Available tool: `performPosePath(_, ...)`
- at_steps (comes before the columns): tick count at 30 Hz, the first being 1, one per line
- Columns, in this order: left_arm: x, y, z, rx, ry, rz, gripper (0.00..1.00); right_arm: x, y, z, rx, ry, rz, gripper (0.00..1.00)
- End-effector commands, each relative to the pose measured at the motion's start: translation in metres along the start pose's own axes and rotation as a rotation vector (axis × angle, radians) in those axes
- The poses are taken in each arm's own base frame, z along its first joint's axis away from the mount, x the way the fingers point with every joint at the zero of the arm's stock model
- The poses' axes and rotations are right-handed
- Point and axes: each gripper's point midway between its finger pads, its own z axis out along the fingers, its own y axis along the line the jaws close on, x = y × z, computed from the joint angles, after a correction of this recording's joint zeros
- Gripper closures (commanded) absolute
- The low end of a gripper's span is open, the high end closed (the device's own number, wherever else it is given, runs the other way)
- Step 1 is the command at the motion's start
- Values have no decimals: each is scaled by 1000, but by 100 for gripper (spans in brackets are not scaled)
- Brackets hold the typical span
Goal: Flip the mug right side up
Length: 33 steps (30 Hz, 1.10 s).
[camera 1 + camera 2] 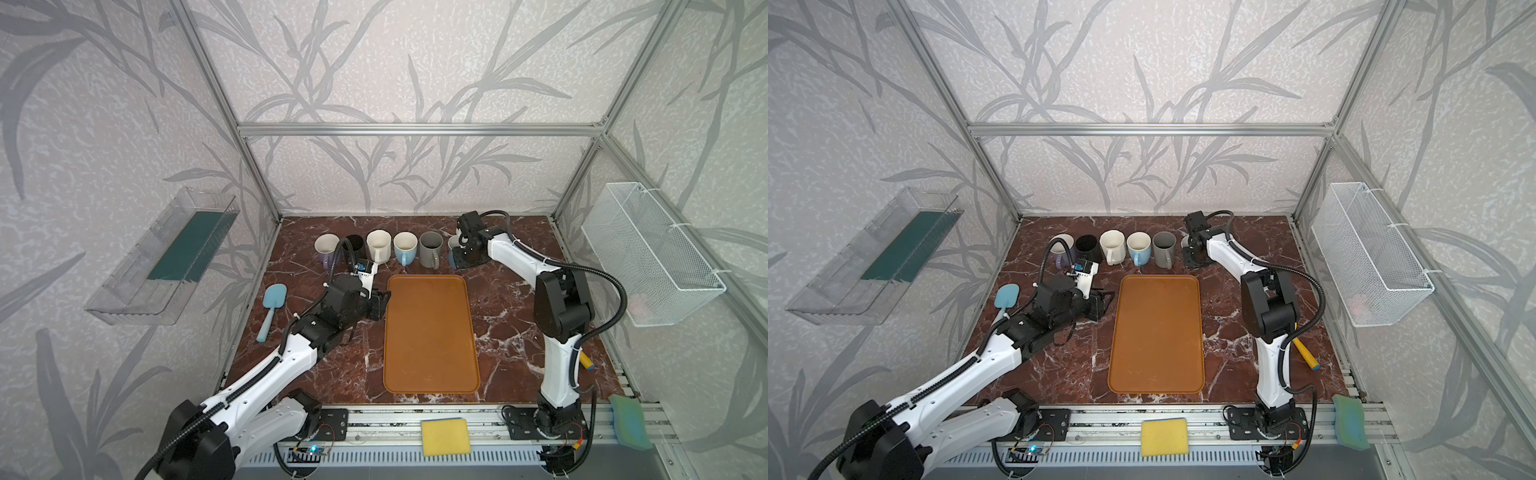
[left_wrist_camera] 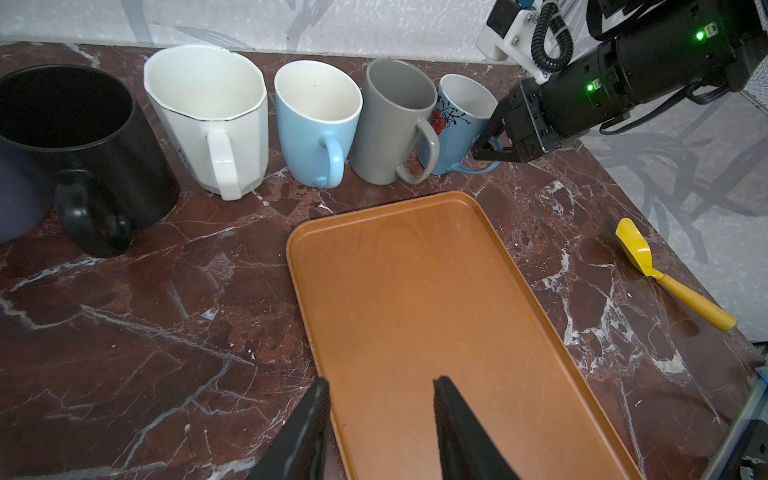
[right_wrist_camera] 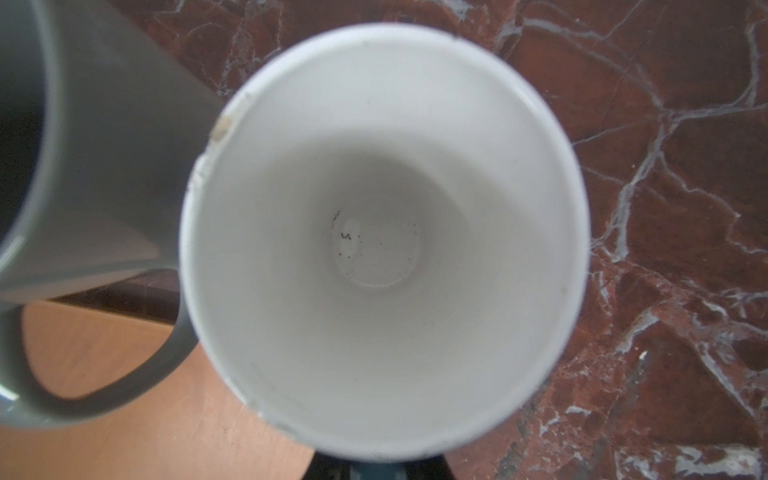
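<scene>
The mug [image 2: 457,120] is blue with a red flower and a white inside. It stands mouth up at the right end of a row of mugs along the back of the table, and shows small in both top views [image 1: 452,241] [image 1: 1185,241]. My right gripper [image 2: 492,147] is shut on its handle, close against the grey mug [image 2: 390,124]. The right wrist view looks straight down into the mug's empty inside [image 3: 382,232], which hides the jaws. My left gripper [image 2: 380,386] [image 1: 384,301] hangs open and empty over the left edge of the orange tray [image 2: 415,291].
Lilac [image 1: 326,247], black [image 2: 75,137], white [image 2: 212,116] and light blue [image 2: 316,120] mugs fill the row, all mouth up. A blue spatula [image 1: 272,309] lies at left, a yellow scoop [image 2: 665,278] at right. Sponges [image 1: 444,436] [image 1: 629,422] sit on the front rail.
</scene>
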Motion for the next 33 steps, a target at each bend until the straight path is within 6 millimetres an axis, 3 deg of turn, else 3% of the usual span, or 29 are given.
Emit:
performPosePath(1,-7,-3,-1,5,-13,15,56,-15,4,-13,-18,-46,11,81)
performPosePath(19,-2,-1,-3,-3,-6,15,56,-10,8,-18,-44,-38,15,62)
performPosePath(33,-5,-2,-5,1,-11,10,56,-8,21,-25,-127,-48,25,66)
